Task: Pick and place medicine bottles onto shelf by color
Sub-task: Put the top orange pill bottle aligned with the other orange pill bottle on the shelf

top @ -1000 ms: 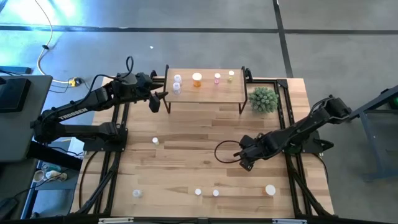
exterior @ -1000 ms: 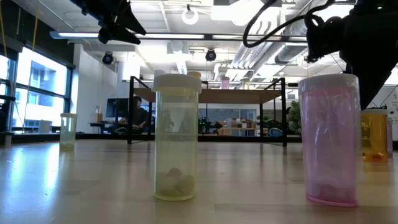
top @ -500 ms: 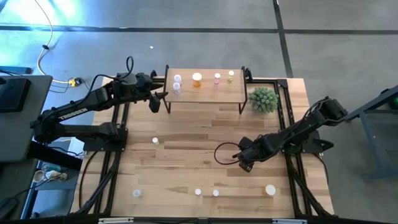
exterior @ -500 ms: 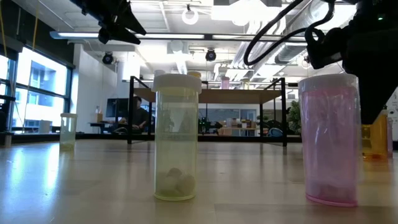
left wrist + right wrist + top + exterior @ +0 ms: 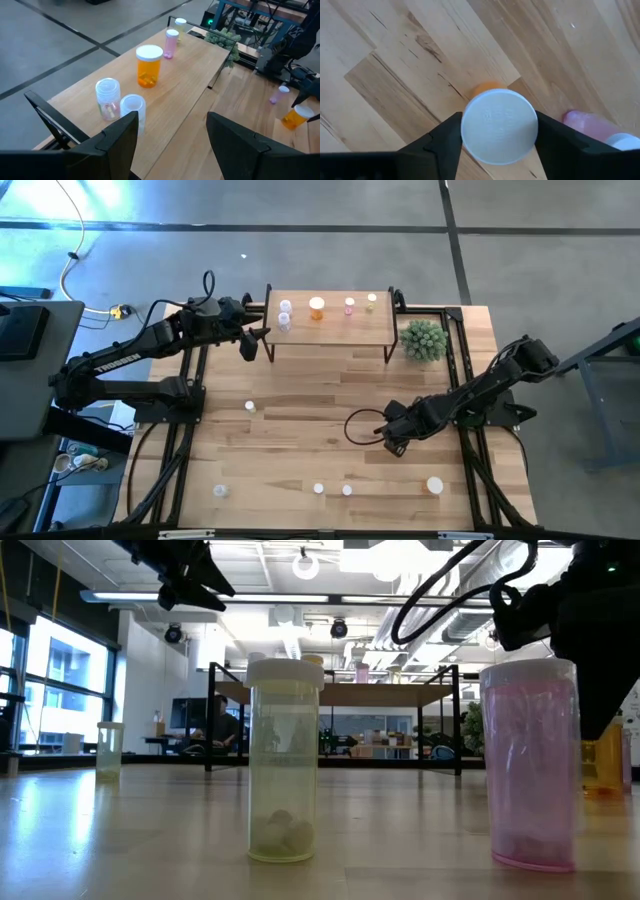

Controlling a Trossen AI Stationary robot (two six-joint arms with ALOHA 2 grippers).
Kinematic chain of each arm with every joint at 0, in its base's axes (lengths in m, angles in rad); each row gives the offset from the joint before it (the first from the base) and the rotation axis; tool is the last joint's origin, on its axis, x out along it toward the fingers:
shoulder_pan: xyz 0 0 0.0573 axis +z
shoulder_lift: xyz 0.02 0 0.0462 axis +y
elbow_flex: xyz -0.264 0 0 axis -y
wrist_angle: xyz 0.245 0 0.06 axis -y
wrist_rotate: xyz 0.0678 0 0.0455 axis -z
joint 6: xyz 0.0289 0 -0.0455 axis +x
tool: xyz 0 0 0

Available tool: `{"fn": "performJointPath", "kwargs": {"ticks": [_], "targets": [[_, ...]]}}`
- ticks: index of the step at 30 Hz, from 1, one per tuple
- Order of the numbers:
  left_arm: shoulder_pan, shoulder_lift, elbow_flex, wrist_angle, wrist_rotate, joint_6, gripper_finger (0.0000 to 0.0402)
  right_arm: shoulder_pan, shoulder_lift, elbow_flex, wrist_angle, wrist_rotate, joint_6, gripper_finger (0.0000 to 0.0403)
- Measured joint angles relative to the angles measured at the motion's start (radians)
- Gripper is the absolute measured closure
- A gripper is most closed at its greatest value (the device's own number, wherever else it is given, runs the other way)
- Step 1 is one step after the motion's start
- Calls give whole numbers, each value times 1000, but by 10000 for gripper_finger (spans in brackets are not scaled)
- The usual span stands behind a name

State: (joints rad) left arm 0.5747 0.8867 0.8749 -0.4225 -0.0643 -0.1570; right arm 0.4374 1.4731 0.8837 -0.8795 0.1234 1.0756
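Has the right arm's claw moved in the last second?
Yes, slightly: the right gripper sank lower over an orange bottle.

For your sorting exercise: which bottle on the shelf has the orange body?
The orange bottle, widest-capped, standing mid-shelf between two clear bottles and the pink bottle.

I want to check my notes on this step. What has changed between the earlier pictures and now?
The right gripper sank slightly, coming lower over the orange bottle on the table; it now sits around that bottle's cap. Whether it grips the bottle is unclear. The left gripper, open beside the shelf, and all the bottles kept their places.
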Motion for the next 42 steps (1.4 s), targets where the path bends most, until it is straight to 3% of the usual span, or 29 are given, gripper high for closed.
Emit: {"fn": "performJointPath", "kwargs": {"ticks": [16, 31, 42], "targets": [[0, 0, 0, 0, 0, -31, 177, -91, 0, 135, 9, 0, -120, 202], [0, 0, 0, -29, 0, -31, 177, -437, 0, 506, 17, 2, -563, 203], [0, 0, 0, -76, 1, -22, 177, -740, 98, 897, -174, 4, -754, 203]]}}
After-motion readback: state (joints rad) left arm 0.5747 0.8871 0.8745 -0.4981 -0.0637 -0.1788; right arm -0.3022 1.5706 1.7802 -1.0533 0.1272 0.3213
